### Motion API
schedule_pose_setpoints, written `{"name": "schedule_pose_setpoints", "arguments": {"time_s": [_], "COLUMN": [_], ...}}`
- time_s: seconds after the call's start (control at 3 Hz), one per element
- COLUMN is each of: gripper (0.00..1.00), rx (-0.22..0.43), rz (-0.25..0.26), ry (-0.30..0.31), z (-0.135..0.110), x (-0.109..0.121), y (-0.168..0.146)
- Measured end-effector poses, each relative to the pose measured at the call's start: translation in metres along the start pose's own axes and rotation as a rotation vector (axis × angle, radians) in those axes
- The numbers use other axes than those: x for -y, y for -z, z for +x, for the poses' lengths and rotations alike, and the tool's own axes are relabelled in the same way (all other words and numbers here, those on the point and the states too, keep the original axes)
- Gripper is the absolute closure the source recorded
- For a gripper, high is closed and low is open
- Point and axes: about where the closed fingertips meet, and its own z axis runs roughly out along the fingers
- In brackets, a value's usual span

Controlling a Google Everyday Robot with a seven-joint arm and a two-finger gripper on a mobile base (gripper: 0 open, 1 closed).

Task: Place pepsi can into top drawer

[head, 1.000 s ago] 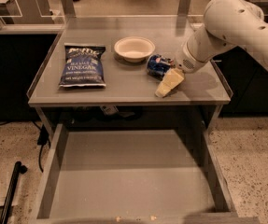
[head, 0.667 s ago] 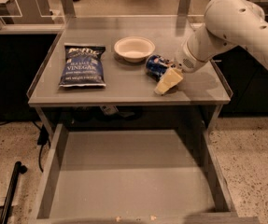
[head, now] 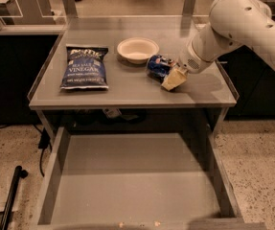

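The pepsi can (head: 158, 66) lies on its side on the grey tabletop, just right of the white bowl. My gripper (head: 172, 75) reaches in from the right on a white arm, its cream-coloured fingers (head: 174, 79) right against the can's right end. The can still rests on the tabletop. The top drawer (head: 55, 176) is pulled out below the tabletop, towards the camera, with a bare flat bottom.
A blue chip bag (head: 85, 67) lies flat on the left of the tabletop (head: 127, 91). A white bowl (head: 137, 50) stands at the middle back. The tabletop has raised rims at the left, right and back. A dark pole (head: 10, 195) leans on the floor at lower left.
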Motion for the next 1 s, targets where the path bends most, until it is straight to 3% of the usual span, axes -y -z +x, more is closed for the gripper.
{"name": "schedule_pose_setpoints", "arguments": {"time_s": [0.33, 1.0], "gripper": [1.00, 1.00], "rx": [-0.030, -0.020], "rz": [0.011, 0.016], "ry": [0.056, 0.183], "z": [-0.013, -0.025], "x": [-0.002, -0.041], "y": [0.006, 0.079]}}
